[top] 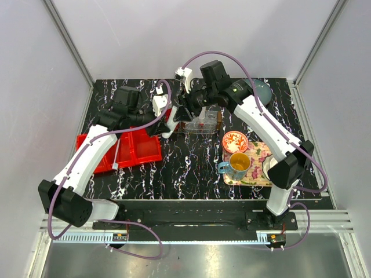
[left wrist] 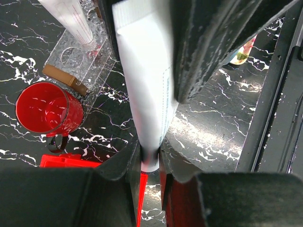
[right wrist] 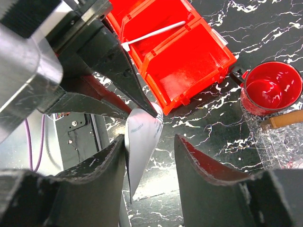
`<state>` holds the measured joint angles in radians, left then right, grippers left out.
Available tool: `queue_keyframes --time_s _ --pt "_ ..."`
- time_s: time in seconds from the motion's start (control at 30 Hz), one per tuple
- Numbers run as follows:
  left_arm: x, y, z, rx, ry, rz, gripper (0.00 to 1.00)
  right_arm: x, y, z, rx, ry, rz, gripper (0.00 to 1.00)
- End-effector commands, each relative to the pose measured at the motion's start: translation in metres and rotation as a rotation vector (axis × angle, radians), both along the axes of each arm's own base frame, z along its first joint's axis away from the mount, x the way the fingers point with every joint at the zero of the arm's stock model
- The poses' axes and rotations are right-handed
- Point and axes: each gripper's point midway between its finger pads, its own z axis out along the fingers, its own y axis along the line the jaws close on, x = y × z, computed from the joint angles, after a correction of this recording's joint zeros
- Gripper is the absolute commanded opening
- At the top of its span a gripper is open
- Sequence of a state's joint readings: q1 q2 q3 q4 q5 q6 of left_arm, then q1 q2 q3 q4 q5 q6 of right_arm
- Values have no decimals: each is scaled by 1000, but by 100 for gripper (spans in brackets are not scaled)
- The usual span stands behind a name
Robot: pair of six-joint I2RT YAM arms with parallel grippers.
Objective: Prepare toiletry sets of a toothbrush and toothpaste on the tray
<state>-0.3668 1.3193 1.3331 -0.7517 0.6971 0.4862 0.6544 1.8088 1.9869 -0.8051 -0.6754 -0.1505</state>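
Black marbled surface (top: 191, 168), arms meeting above it beside tray (left wrist: 71, 59). Left gripper (left wrist: 150, 158) clenched on toothpaste (left wrist: 147, 94); right gripper (right wrist: 149, 142) jaws released, straddling tube's end. Early let-go risks drop. Toothbrush (right wrist: 151, 32) in red bin (right wrist: 189, 61).

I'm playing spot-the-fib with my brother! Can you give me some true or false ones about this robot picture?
1. The left gripper holds a toothpaste tube. True.
2. The toothbrush lies on the clear tray. False: it lies in the red bin.
3. The right gripper is shut. False: it is open, with a finger on each side of the tube.
4. A red mug stands beside the tray. True.
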Motion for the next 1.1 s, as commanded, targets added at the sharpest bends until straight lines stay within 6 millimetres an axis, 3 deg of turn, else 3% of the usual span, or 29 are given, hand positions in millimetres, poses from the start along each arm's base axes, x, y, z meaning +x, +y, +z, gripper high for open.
queue_keyframes --time_s 0.0,0.1,0.13,0.37,0.53,0.63,0.67,0.77,0.9,1.07 --pt "2 -12 19 -70 -53 -37 0 -2 12 18 55 -27 31 48" --pt "2 -12 19 -74 -54 -37 0 -1 12 16 53 -23 31 36" --pt "1 -12 19 -75 -52 -39 0 -1 13 17 54 -24 32 27" --pt "0 -12 12 -65 -45 -43 3 -1 11 17 52 -29 32 0" --pt "3 -11 9 -54 -44 -34 29 9 4 14 7 -69 -29 0" --pt "7 -10 9 -45 -54 -22 38 15 -2 15 -15 -100 -69 0" --pt "8 -9 9 -43 -55 -16 48 16 -4 16 -20 -107 -82 0" --pt "11 -7 9 -35 -69 -1 63 24 -11 19 -44 -142 -130 0" --pt "12 -3 12 -28 -103 19 74 40 -24 23 -97 -206 -218 0" --pt "14 6 6 1 -132 47 78 57 -41 28 -158 -279 -316 0"
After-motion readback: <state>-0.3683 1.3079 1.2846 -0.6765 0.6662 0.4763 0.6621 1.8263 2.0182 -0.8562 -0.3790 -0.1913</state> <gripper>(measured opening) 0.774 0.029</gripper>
